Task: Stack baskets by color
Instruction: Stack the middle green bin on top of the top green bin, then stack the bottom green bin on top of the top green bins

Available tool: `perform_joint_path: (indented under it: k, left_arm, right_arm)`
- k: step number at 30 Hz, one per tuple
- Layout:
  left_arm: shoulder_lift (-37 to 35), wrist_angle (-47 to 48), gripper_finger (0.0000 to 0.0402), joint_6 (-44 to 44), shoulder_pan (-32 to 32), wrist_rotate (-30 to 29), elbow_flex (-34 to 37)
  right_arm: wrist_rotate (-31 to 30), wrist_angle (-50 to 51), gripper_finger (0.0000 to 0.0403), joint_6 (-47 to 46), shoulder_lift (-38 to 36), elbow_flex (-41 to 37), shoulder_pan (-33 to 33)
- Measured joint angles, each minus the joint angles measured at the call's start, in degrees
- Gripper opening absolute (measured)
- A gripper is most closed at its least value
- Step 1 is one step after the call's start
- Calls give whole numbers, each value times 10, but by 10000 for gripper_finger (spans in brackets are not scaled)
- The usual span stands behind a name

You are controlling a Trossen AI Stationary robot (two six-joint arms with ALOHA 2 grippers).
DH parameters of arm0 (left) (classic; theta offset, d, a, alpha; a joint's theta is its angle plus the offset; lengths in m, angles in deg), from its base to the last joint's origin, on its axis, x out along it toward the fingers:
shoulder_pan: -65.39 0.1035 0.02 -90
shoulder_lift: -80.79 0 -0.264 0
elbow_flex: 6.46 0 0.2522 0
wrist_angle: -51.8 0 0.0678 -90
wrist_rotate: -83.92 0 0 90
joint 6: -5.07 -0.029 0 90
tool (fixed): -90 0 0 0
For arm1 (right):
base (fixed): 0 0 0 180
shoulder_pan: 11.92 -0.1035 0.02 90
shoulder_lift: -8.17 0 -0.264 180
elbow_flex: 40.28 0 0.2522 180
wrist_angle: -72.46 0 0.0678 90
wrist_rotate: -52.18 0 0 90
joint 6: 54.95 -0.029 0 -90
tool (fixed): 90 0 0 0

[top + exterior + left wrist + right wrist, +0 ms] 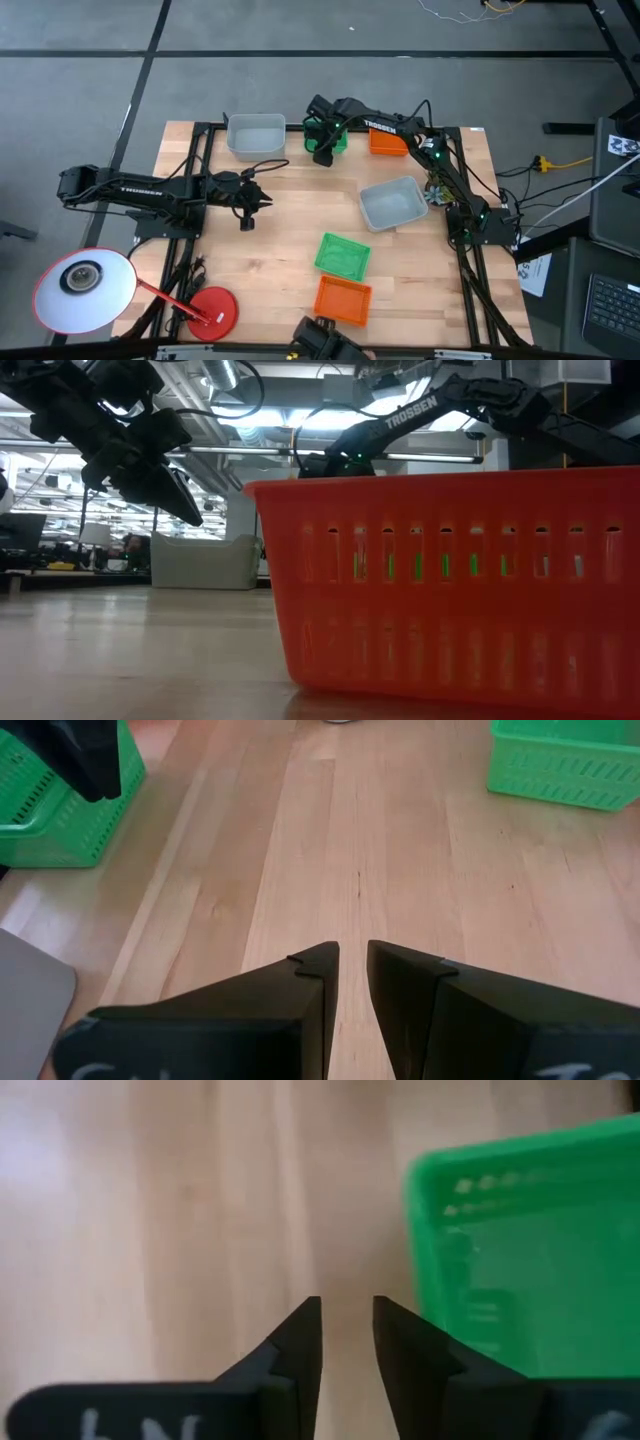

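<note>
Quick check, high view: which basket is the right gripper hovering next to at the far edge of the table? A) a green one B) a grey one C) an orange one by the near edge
A: the right gripper sits by the green basket at the far edge, and the right wrist view shows green plastic just beside its fingers.

High view: overhead, angled down, whole table (290, 250) and both arms.
Low view: tabletop height, level across table, front orange basket (450, 580) very close, fills right half.
Left wrist view: down past own fingers (310, 990) at bare wood, green baskets (565, 760) ahead.
Right wrist view: close above wood beside green basket (530, 1250), shared with high view.
</note>
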Motion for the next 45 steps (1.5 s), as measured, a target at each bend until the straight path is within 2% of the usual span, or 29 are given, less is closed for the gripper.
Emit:
perform_joint_path:
  k: [6, 10, 16, 21, 27, 31, 36, 41, 43, 45]
  left_arm:
    - [0, 0, 50, 0, 0, 0, 0]
    - [0, 0, 50, 0, 0, 0, 0]
    - [0, 14, 50, 0, 0, 0, 0]
    - [0, 15, 50, 1, 0, 0, 0]
    - [0, 19, 50, 2, 0, 0, 0]
    - [0, 18, 50, 2, 0, 0, 0]
    - [0, 17, 50, 2, 0, 0, 0]
    - [0, 17, 50, 0, 0, 0, 0]
    - [0, 17, 50, 0, 0, -1, 0]
    - [0, 15, 50, -2, 0, -3, 0]
  right_arm:
    - [122, 41, 93, -3, -1, 17, -11]
    - [162, 143, 93, -21, -3, 65, -23]
    - [170, 356, 93, -31, -8, 119, -71]
    - [164, 349, 93, -49, -75, 61, -141]
    - [81, 347, 93, -62, -183, -25, -235]
    - [57, 307, 93, -90, -263, -111, -282]
    - [56, 198, 93, -134, -350, -252, -327]
    - [50, 32, 93, -187, -392, -382, -356]
    - [21, -58, 93, -205, -396, -421, -364]
    - [-38, -153, 93, -233, -392, -459, -368]
